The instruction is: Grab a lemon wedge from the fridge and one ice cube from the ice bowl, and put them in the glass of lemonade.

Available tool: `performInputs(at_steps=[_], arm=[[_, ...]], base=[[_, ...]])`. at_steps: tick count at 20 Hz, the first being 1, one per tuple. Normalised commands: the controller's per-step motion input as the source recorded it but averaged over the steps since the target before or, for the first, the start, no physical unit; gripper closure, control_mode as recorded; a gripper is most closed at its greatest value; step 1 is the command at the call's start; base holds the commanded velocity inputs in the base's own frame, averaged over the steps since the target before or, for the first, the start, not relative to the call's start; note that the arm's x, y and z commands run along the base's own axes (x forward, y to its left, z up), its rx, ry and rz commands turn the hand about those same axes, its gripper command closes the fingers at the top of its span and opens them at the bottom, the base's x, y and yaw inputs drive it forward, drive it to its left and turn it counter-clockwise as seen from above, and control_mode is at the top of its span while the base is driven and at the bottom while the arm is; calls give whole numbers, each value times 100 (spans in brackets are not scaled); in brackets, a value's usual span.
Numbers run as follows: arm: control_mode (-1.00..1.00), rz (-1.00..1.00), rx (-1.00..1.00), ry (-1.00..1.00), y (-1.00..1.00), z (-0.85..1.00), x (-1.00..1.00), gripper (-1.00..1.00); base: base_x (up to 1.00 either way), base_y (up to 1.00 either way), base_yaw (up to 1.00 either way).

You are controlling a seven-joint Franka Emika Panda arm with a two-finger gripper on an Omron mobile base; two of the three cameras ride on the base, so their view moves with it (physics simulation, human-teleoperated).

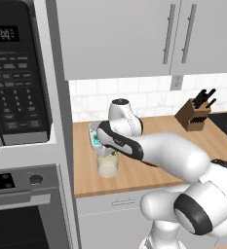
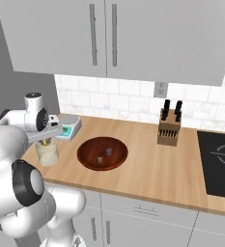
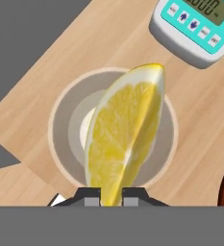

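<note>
lemon wedge (image 3: 125, 139) pinched in gripper (image 3: 112, 196) (directly over glass (image 3: 63, 144)).

Matt wooden counter (image 2: 147, 178), glossy scale (image 3: 195, 29)

Yellow lemon wedge (image 3: 125, 139) poised above lemonade glass (image 3: 65, 144).

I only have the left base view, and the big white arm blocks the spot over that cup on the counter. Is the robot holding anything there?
Observer: Yes. In the hand view the tool is shut on a lemon wedge, right above the glass of lemonade.
Operator: Anything beside the glass that I'm missing?
Observer: A wide reddish-brown ice bowl sits on the counter next to it.
Operator: Is the bowl empty?
Observer: No, the right base view shows two small ice cubes in it.
</note>
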Motion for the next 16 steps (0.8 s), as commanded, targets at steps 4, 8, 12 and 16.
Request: performInputs(at_steps=[4, 8, 12, 16], arm=[[-100, 0, 0, 0, 0, 0, 0, -100], [-100, 0, 0, 0, 0, 0, 0, -100], [-100, 0, 0, 0, 0, 0, 4, -100], [-100, 0, 2, 0, -23, 0, -1, -100]], base=[[0, 0, 0], [0, 0, 0], [0, 0, 0], [0, 0, 0]])
